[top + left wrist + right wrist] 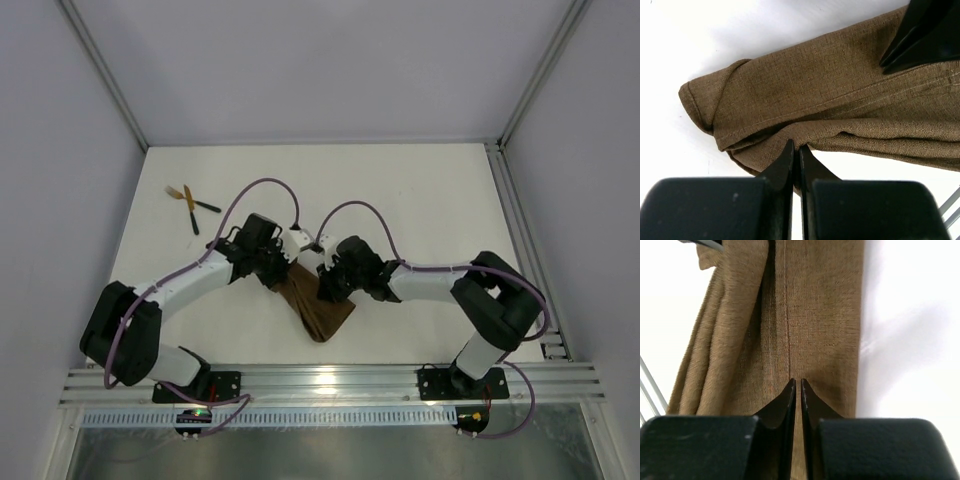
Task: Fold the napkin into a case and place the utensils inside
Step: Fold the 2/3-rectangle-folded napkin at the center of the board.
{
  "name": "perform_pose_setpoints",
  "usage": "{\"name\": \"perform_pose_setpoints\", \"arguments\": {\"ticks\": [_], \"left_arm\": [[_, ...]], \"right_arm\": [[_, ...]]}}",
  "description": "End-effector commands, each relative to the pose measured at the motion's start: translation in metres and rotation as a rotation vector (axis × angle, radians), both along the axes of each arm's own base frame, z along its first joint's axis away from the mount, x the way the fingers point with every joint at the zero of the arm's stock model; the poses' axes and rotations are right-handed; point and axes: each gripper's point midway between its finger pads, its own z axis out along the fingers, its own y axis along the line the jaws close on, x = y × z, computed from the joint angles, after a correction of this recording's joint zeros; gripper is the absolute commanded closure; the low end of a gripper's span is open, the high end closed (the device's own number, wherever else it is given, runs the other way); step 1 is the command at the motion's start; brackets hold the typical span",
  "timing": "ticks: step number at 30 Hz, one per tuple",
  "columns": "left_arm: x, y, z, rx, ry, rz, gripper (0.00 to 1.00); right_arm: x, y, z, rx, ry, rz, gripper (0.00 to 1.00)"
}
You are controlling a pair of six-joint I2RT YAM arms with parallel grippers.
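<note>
Napkin [318, 305] bunched narrow on the bench [420, 200] between your arms; your left jaws closed, pinching its folded edge; right jaws nearly together over it, grip not discernible.

Plain brown napkin [318, 305]; gold-headed, black-handled utensils [188, 200].
</note>
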Motion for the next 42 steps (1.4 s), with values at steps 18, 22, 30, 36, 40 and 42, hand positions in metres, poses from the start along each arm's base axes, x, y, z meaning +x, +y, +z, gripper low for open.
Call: {"name": "perform_pose_setpoints", "arguments": {"ticks": [18,22,30,36,40,42], "left_arm": [[-0.017,0.005,0.006,-0.02,-0.023,-0.096,1.0],[-0.017,0.003,0.007,-0.028,-0.016,-0.089,1.0],[-0.012,0.005,0.014,-0.019,-0.038,-0.074,1.0],[-0.012,0.007,0.014,-0.025,-0.023,-0.059,1.0],[-0.011,0.005,0.014,-0.028,-0.015,-0.055,1.0],[-0.011,0.005,0.015,-0.03,-0.016,-0.053,1.0]], "right_arm": [[0.069,-0.075,0.11,-0.107,-0.54,-0.312,0.86],[0.071,-0.078,0.098,-0.167,-0.517,-0.31,0.92],[0.055,-0.096,0.214,0.212,-0.809,-0.41,0.37],[0.023,-0.104,0.298,0.608,-0.998,-0.398,0.01],[0.01,-0.063,0.278,0.497,-0.809,-0.151,0.01],[-0.006,-0.041,0.254,0.457,-0.705,-0.05,0.02]]}}
